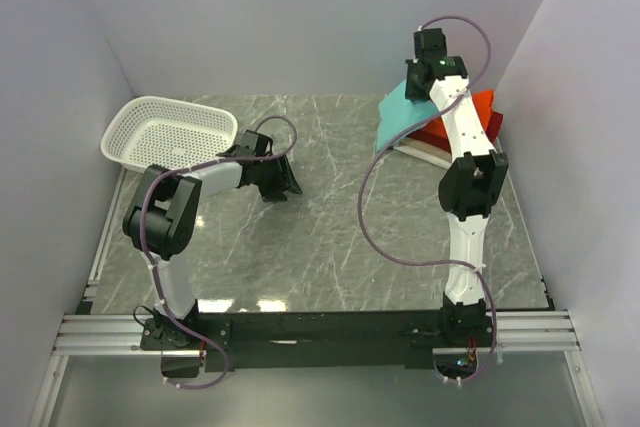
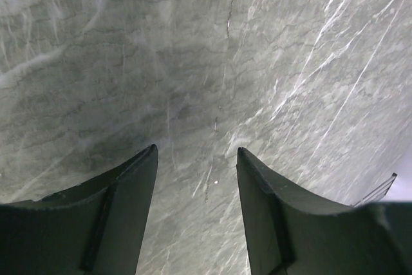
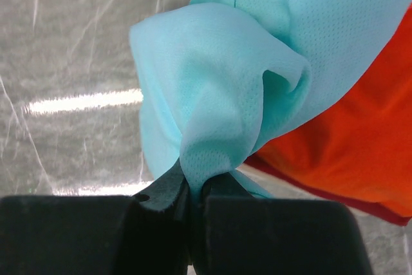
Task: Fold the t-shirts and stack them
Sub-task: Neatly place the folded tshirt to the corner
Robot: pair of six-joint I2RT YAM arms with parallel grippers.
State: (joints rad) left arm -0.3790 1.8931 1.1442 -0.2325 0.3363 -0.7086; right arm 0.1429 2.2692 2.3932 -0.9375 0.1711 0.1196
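Observation:
A teal t-shirt (image 1: pixel 398 117) hangs at the back right, over a stack of folded t-shirts: an orange-red one (image 1: pixel 484 107), a dark red one (image 1: pixel 436 137) and a cream one (image 1: pixel 425 153). My right gripper (image 1: pixel 418 75) is shut on a bunched fold of the teal t-shirt (image 3: pixel 219 101), which drapes above the orange-red t-shirt (image 3: pixel 347 152). The dark red edge (image 3: pixel 335 196) shows below it. My left gripper (image 1: pixel 282 187) hovers open over bare marble near the table's left middle; nothing lies between its fingers (image 2: pixel 122 204).
A white mesh basket (image 1: pixel 168 133) stands at the back left, close behind the left arm. Walls close in the table on the left, back and right. The metal rail with both arm bases (image 1: pixel 320 332) runs along the near edge.

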